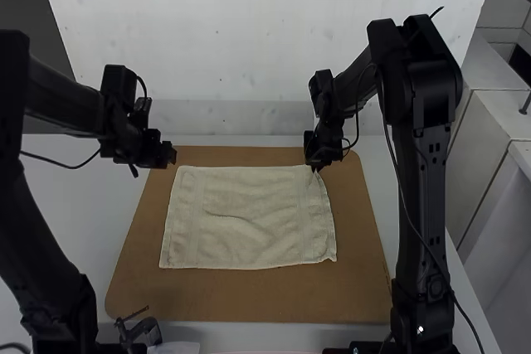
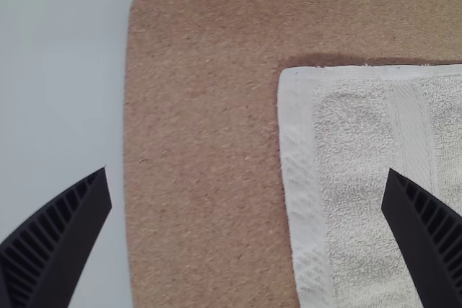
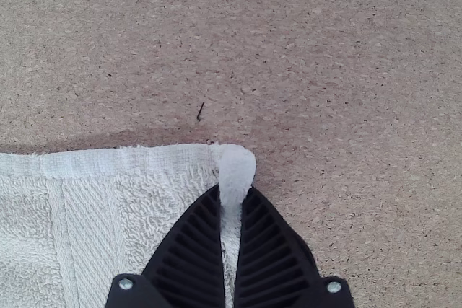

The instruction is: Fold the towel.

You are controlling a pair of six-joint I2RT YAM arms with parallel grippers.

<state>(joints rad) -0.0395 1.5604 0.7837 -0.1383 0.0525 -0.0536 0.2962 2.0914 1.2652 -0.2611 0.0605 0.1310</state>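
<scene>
Got a cream, rectangular terry towel (image 1: pixel 241 242) spread with slight rumples on a brown cork board (image 1: pixel 249 308), on the pale, smooth surface (image 1: pixel 99 213). Have right pincer (image 3: pixel 234 187) closed on the far right corner, hem bunched narrow between black ribbed fingers. Have left pincer (image 2: pixel 247 170) wide open and empty, near the far left corner.

Expect light, limp, grippy cloth: not slippery, not fragile, no stiffness to hold a shape. Take the far left corner next, at the hem, for a firmer bite than loose pile. Avoid a mid-edge pinch; would likely droop both sides. Keep tension gentle.
</scene>
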